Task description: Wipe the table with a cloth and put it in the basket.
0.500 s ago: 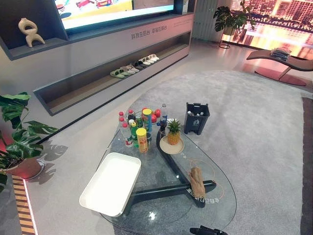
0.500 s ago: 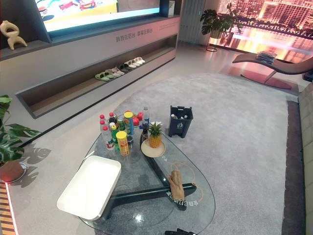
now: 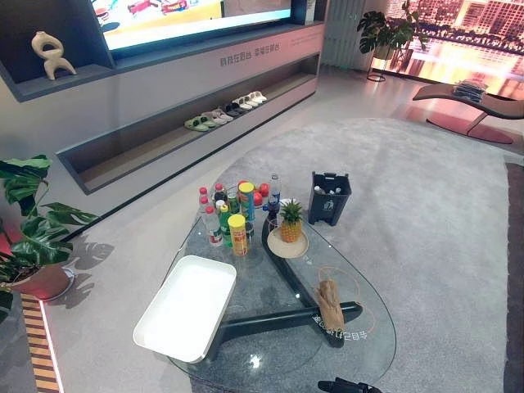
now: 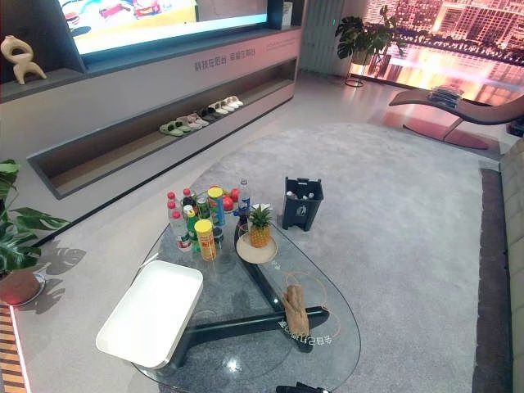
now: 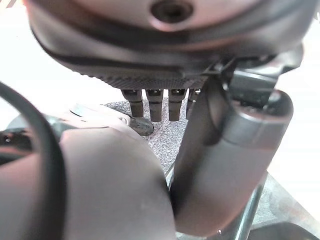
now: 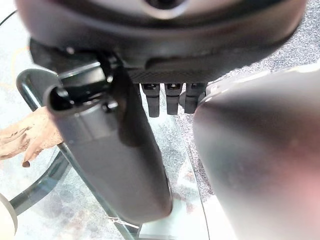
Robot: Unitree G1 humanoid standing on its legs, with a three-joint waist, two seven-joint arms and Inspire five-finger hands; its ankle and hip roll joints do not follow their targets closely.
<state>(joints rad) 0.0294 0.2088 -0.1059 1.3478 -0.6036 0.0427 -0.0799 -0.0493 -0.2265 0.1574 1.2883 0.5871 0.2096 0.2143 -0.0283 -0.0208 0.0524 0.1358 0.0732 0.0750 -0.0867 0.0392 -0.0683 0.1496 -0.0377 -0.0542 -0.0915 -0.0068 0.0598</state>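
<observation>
1. The brown cloth (image 3: 329, 303) is laid near-right on the worktop (image 3: 282, 356), long axis near to far.
2. The right robot hand (image 6: 125, 150), open and empty, is judged nearer; the left robot hand (image 5: 225, 150) is likewise open, nothing held.

We hold our left robot hand (image 5: 165, 55) hanging down, fingers (image 5: 149, 106) straight and relaxed, thumb set apart, empty. Our right robot hand (image 6: 165, 50) hangs the same way above the near edge of the worktop (image 3: 270, 344), fingers (image 6: 168, 100) straight, empty.

Crumpled brown cloth (image 3: 329, 303) on glass table (image 3: 278, 352)
</observation>
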